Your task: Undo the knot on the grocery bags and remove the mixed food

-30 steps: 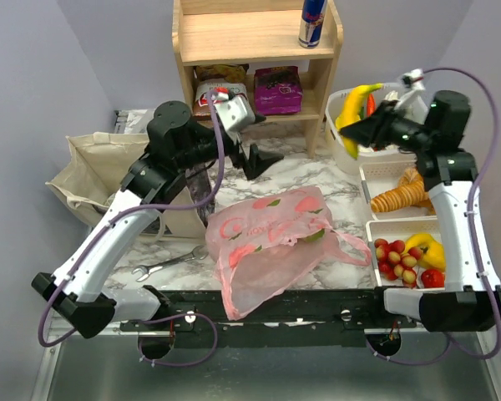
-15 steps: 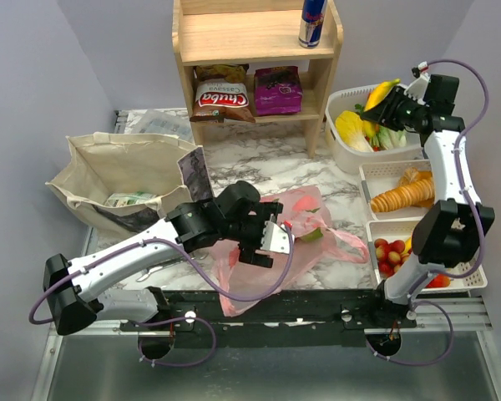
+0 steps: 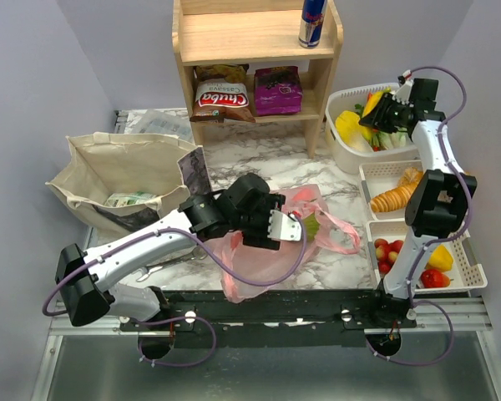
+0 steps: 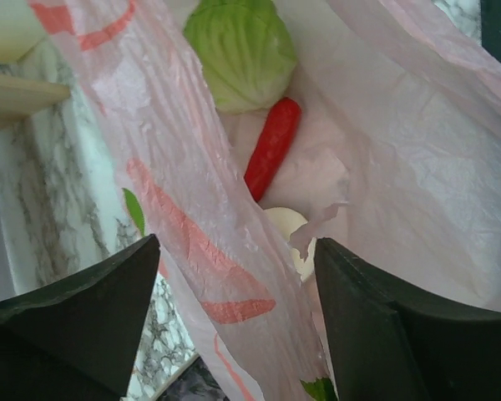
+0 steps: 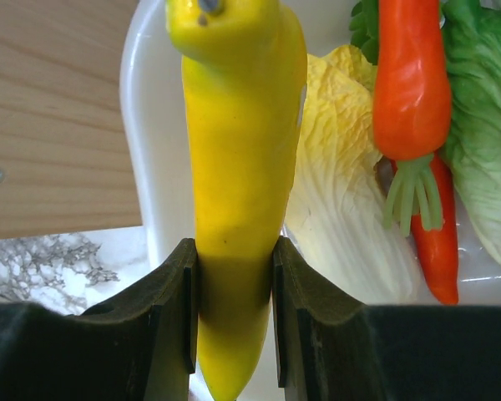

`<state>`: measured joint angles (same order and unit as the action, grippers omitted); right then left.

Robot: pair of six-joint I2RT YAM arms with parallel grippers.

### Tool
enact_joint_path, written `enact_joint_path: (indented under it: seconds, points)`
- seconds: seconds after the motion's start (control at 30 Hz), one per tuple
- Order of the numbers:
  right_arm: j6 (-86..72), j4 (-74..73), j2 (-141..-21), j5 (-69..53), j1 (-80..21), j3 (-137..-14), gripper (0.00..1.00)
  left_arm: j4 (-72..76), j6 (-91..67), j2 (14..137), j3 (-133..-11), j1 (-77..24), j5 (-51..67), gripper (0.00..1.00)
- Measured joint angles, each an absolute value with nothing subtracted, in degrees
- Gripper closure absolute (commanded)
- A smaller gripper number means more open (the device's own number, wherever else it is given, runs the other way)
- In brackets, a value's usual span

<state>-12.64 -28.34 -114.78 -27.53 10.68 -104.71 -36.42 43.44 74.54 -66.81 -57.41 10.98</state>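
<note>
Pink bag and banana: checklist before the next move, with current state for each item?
1. Grip: right gripper shut on banana. Ok.
2. Position: banana held over the white basket, judged from the top view. Ok.
3. Drop spot: carrot and leaves lie in the basket. Free room: cannot tell.
4. Readiness: left gripper open at the pink bag. Ok.
5. Targets: red pepper, green cabbage and mushroom visible inside. Ok.
6. Path: a fold of bag plastic runs between the left fingers. Not ok.
</note>
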Motion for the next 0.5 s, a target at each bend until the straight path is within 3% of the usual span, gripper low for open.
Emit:
enact_joint_path:
  seconds: [0.03, 0.07, 0.13, 0.2, 0.23, 0.5]
  points:
    - [-12.36, -28.25, -115.42, -27.38, 10.68, -105.08, 0.63, -36.47, 42.83, 74.72, -67.55, -57.04, 11.07, 0.36]
    - [-12.14, -28.34, -116.05, -27.16, 10.68, -105.58, 0.61, -36.47, 42.11, 74.83, -68.42, -56.58, 11.16, 0.41]
    - [-11.66, -28.36, -117.51, -26.50, 10.68, -107.02, 0.70, -36.45, 41.06, 74.87, -69.67, -55.44, 11.31, 0.49]
    - [-10.92, -28.34, -119.00, -26.06, 10.68, -109.03, 0.95, -36.47, 39.68, 75.16, -70.81, -54.08, 11.62, 0.55]
    - [-10.52, -28.32, -119.52, -25.87, 10.66, -109.89, 0.99, -36.45, 39.48, 75.44, -71.33, -53.47, 11.73, 0.55]
    - [-8.36, -28.95, -116.75, -27.86, 11.70, -109.08, 0.99, -36.62, 36.93, 77.93, -73.82, -50.70, 12.69, 0.55]
